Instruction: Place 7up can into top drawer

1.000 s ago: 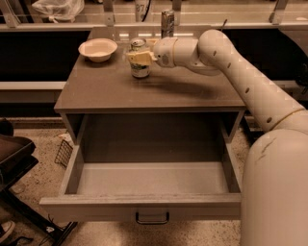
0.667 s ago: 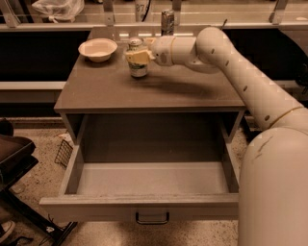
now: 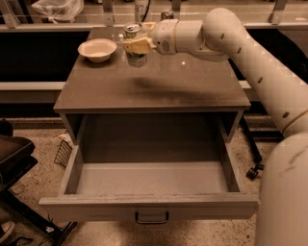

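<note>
Grey-brown table (image 3: pixel 159 91) is seen mid-frame, with a railing and a plastic bag (image 3: pixel 57 7) behind the table's back edge. A white bowl (image 3: pixel 97 49) is set at the table's far left corner as viewed. The top drawer (image 3: pixel 149 206) is pulled fully out below the table's front edge, and nothing is seen inside it. The 7up can (image 3: pixel 137 60) is held upright above the back of the table, clear of the top, with its shadow cast on the table beneath. The gripper (image 3: pixel 137 46) is placed at the can's side, jaws clenched on the can.

Step in hand is judged as the carry toward the drawer. The can should be kept upright and brought forward past the table's front edge before it is lowered, so the edge is not clipped. It should be set down mid-drawer, away from the walls, and let go only once the base is seated.

Compared with 1.0 s ago, the can is lifted off the table and shifted slightly toward the bowl; the drawer and bowl are unchanged.
</note>
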Robot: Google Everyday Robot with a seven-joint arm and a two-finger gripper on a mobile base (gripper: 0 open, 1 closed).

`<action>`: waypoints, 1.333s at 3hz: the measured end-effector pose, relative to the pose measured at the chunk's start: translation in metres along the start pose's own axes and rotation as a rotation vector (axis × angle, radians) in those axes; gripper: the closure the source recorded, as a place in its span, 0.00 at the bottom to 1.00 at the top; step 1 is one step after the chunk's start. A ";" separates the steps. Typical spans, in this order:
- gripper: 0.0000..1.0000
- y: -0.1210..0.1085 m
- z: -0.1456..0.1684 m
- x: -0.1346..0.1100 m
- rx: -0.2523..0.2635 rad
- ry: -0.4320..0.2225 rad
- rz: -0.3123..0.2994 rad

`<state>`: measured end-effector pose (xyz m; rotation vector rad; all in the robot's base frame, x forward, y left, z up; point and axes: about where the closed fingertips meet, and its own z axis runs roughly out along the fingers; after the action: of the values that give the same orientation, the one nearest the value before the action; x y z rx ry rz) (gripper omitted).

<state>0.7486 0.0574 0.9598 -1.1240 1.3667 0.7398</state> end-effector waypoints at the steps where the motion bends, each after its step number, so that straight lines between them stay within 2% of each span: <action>1: 1.00 0.064 -0.050 -0.027 -0.001 0.004 -0.059; 2: 1.00 0.114 -0.081 -0.014 -0.023 0.056 -0.065; 3: 1.00 0.179 -0.154 0.049 -0.078 0.073 -0.056; 4: 1.00 0.176 -0.147 0.050 -0.093 0.076 -0.053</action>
<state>0.5382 -0.0276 0.8992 -1.2682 1.3722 0.7341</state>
